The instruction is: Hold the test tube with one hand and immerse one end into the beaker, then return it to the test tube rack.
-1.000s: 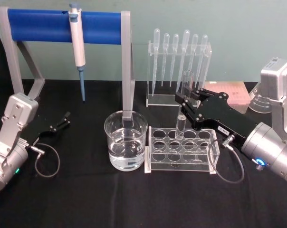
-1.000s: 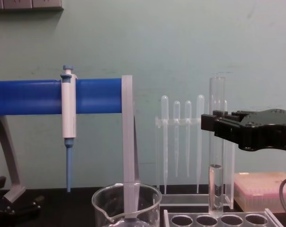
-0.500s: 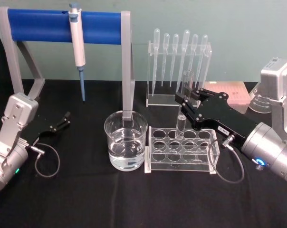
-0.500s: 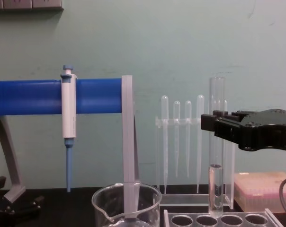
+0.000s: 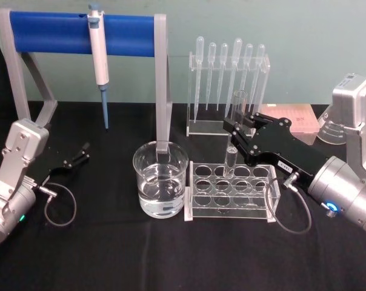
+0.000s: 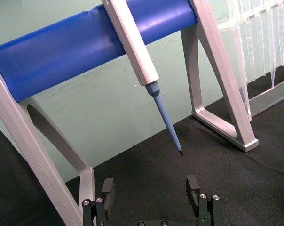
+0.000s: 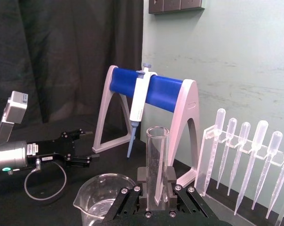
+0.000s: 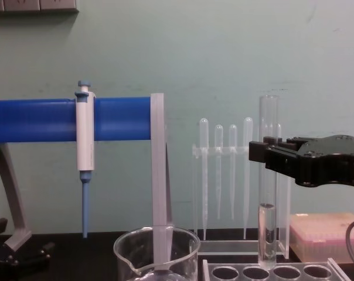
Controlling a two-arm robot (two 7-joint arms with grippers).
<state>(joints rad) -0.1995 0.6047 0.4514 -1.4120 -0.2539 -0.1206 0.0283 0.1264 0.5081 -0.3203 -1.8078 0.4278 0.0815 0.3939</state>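
One test tube (image 5: 230, 159) stands upright, clenched by the right gripper (image 5: 236, 130), whose arm reaches in low from the worktop's right edge. The tube's rounded end is at the mouth of a back-row hole in the rack (image 5: 268, 195), beside the beaker (image 5: 160, 182). The gripper's white label (image 5: 285, 165) is unreadable. The left gripper (image 5: 84, 152) lies spread open near the left edge.

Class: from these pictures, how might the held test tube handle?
Probably fragile: the test tube is thin clear glass. Likely slippery: only the right gripper's fingers pinch its smooth wall. Perhaps bottom-heavy: liquid fills its lower end. The left gripper lies idle, open.
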